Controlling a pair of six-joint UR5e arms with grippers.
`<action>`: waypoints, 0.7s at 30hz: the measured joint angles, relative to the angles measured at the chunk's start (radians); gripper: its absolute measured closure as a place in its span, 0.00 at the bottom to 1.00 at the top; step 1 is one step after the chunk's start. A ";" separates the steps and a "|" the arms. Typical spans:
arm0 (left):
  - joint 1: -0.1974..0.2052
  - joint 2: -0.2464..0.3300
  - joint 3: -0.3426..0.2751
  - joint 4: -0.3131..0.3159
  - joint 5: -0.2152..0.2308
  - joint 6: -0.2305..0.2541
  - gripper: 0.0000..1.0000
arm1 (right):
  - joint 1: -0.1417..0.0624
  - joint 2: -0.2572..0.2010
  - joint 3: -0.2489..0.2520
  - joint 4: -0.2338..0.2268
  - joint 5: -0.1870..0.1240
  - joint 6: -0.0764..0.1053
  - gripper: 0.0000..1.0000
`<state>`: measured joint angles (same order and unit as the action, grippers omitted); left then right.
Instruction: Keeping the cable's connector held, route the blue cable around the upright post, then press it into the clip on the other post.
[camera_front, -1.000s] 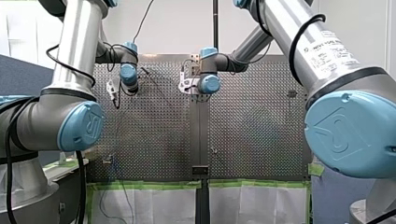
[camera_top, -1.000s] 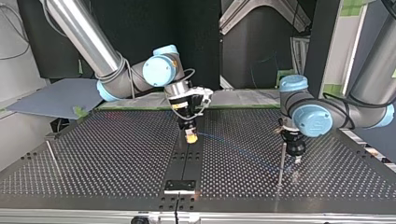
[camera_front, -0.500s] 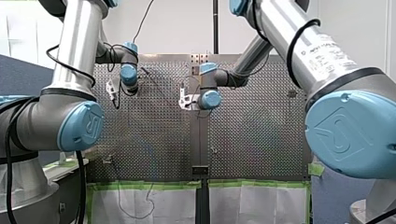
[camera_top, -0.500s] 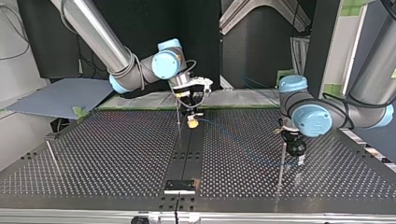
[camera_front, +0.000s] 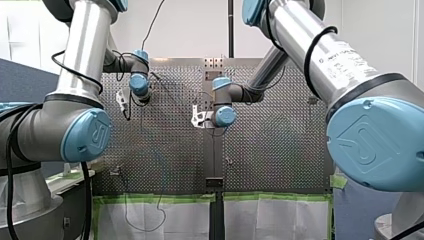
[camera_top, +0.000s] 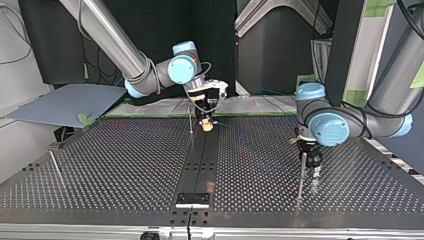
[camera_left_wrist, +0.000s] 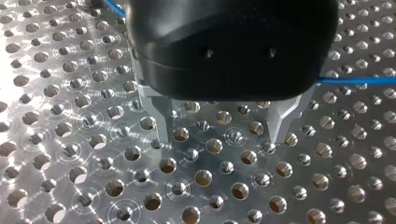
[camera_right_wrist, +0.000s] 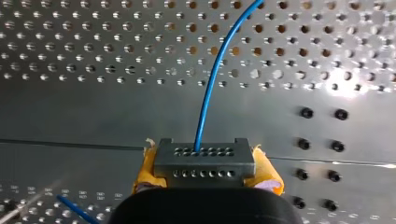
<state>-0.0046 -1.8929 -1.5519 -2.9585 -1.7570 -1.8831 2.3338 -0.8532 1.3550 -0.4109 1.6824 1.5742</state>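
Observation:
My right gripper (camera_right_wrist: 204, 179) has its yellow pads shut on a grey connector block (camera_right_wrist: 204, 158), and the blue cable (camera_right_wrist: 208, 84) rises out of it over the perforated plate. At the far middle of the top view this gripper (camera_top: 206, 125) hangs close beside a thin upright post (camera_top: 190, 120). My left gripper (camera_top: 313, 165) is at that view's right, just beside another thin post (camera_top: 301, 172). In the left wrist view its metal fingers (camera_left_wrist: 159, 121) stand open with nothing between them, and the blue cable (camera_left_wrist: 359, 81) passes behind the gripper body.
A third thin post (camera_top: 55, 167) stands at the top view's left edge of the table (camera_top: 125, 170). A dark plate (camera_top: 192, 199) sits at the near end of the centre strip. Dark cable hangs over the taped table edge (camera_front: 150, 220) in the front view.
My right gripper has carried the connector away from the top view's camera, toward the table's far edge, and stands by the middle post. My left gripper has shifted slightly, staying at its post.

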 joint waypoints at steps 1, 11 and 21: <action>0.000 0.000 0.000 0.001 0.000 0.000 0.00 | 0.000 0.006 0.000 -0.005 0.001 0.000 1.00; 0.000 -0.001 0.000 0.008 0.001 0.000 0.00 | 0.005 0.097 0.000 -0.058 0.016 0.001 1.00; 0.001 -0.001 0.000 0.010 0.001 -0.001 0.00 | 0.010 0.193 0.001 -0.085 0.040 0.001 1.00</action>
<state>-0.0035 -1.8936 -1.5519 -2.9485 -1.7556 -1.8837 2.3437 -0.6600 1.3564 -0.4957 1.7224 1.5747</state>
